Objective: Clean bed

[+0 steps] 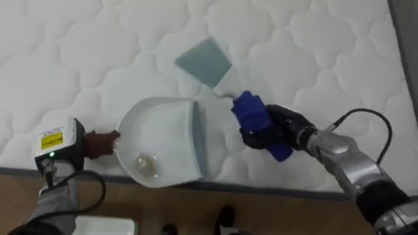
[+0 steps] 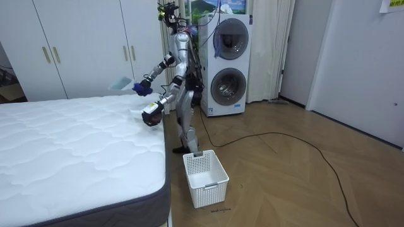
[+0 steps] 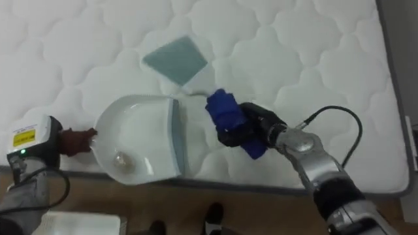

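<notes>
1. Gripping the blue brush (image 1: 251,111) in our right robot hand (image 1: 282,128), we are angling it beside the dustpan (image 1: 163,140) for sweeping.
2. Our left robot hand (image 1: 95,145) is clutching that dustpan's handle at the bed (image 1: 313,52) edge, likely for catching debris.

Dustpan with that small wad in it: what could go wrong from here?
1. The dustpan, held by the left hand, sits at the mattress edge; tipping it might roll the wad onto the floor.
2. The brush in the right hand is close to the pan's lip; a hard sweep could knock it.
</notes>
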{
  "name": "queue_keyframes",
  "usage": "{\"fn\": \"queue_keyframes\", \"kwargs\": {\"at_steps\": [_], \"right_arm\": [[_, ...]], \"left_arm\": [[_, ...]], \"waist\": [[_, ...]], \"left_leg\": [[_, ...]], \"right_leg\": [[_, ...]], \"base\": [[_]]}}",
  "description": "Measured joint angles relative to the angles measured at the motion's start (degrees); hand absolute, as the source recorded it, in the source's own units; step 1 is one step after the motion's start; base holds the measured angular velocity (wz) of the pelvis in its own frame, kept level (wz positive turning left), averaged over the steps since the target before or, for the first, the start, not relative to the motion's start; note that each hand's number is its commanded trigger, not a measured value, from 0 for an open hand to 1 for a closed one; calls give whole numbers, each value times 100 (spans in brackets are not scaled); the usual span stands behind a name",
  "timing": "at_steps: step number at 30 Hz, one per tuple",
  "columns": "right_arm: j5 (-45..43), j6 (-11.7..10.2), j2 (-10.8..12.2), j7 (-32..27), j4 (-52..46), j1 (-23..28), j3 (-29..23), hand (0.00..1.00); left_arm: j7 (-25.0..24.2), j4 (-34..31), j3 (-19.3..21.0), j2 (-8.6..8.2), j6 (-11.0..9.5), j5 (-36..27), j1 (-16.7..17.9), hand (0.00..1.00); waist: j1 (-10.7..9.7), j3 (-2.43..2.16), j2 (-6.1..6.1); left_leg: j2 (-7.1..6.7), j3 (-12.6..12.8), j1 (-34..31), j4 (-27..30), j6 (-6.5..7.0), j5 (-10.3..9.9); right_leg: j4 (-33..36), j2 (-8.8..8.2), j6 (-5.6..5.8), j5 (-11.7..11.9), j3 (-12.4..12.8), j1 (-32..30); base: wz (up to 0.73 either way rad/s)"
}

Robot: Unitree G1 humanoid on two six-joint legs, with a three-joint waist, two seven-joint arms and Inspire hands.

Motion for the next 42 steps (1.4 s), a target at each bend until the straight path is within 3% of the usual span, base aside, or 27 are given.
{"fn": "queue_keyframes", "kwargs": {"at_steps": [4,7,8,11,13,15,20,22,24,26,29,33,38,39,41,42], "right_arm": [[874,-38,-18,-439,3,73,-675,0],[1811,-43,-64,-742,-2,142,-919,0],[1945,-43,-65,-789,-5,144,-956,0],[2185,-43,-65,-941,-223,335,-1076,0],[2184,-42,-65,-1002,-583,670,-1254,0],[2239,-44,-66,-1100,-819,814,-1403,0],[2363,-50,-91,-1501,-1275,1234,-1652,0],[2204,-53,-93,-1687,-1673,1553,-1879,0],[2030,-54,-94,-1782,-1969,1811,-2081,0],[1866,-55,-95,-1908,-2158,1943,-2178,0],[1640,-55,-94,-2102,-2362,1949,-2173,0],[1377,-223,-95,-2402,-2656,1952,-2167,0],[1169,-408,-95,-2602,-2777,1994,-2146,0],[1107,-438,-95,-2659,-2778,1994,-2136,0],[773,-440,-95,-2751,-2777,2009,-2154,0],[675,-440,-95,-2822,-2777,2041,-2158,0]], "left_arm": [[151,-496,518,-123,-6,-3,547,100],[182,-806,572,-141,-2,-18,847,100],[182,-824,573,-146,3,-17,865,100],[179,-1054,648,-172,-2,-15,1148,100],[131,-1366,793,-223,0,-18,1516,100],[64,-1607,983,-303,2,-26,1737,100],[-26,-2032,1240,-322,-89,-21,2083,100],[-79,-2245,1266,-363,-95,-13,2334,100],[-112,-2431,1319,-384,-100,-18,2508,100],[-152,-2602,1415,-385,-102,-17,2643,100],[-191,-2882,1626,-388,-119,-18,2796,100],[-193,-3158,1762,-400,-327,-19,2985,100],[-265,-3158,1762,-533,-415,-21,3064,100],[-298,-3157,1759,-577,-424,-21,3058,100],[-329,-3155,1753,-685,-431,-21,3047,100],[-365,-3153,1754,-752,-433,-26,3052,100]], "waist": [[-90,-61,37],[-132,-147,49],[-138,-151,54],[-158,-224,95],[-235,-341,148],[-246,-378,191],[-354,-374,214],[-493,-352,276],[-559,-347,311],[-537,-338,340],[-340,-339,361],[-238,-338,328],[-46,-306,246],[-44,-304,229],[-181,-297,219],[-247,-294,215]], "left_leg": [[14,53,475,-256,-1,2],[8,71,804,-442,-2,4],[7,80,867,-471,-2,4],[12,117,1266,-716,2,9],[10,77,1579,-892,4,13],[10,71,1773,-989,27,33],[-26,-173,2102,-1134,39,32],[-107,-565,2104,-1099,44,35],[-183,-793,2090,-1109,44,35],[-210,-960,2082,-1108,34,49],[-208,-1051,2072,-1139,-7,108],[-266,-1426,2086,-1229,-59,188],[-226,-1320,2026,-1180,-108,243],[-207,-1264,1902,-1084,-113,245],[-155,-983,1679,-905,-112,264],[-93,-659,1583,-812,-92,282]], "right_leg": [[-223,66,36,15,37,425],[-294,81,73,-6,46,688],[-301,83,87,-15,54,742],[-478,126,122,-24,61,1105],[-513,129,190,-88,64,1355],[-558,116,211,-103,57,1512],[-595,137,374,-231,229,1975],[-669,147,459,-320,295,2196],[-705,151,510,-405,372,2314],[-707,150,525,-464,365,2385],[-692,159,504,-535,365,2404],[-673,155,513,-713,369,2559],[-676,172,521,-817,328,2733],[-679,176,521,-818,200,2743],[-692,146,520,-835,-145,2809],[-694,128,522,-872,-276,2899]], "base": [[-8],[0],[-5],[-5],[6],[2],[34],[93],[87],[49],[23],[55],[56],[89],[116],[124]]}}
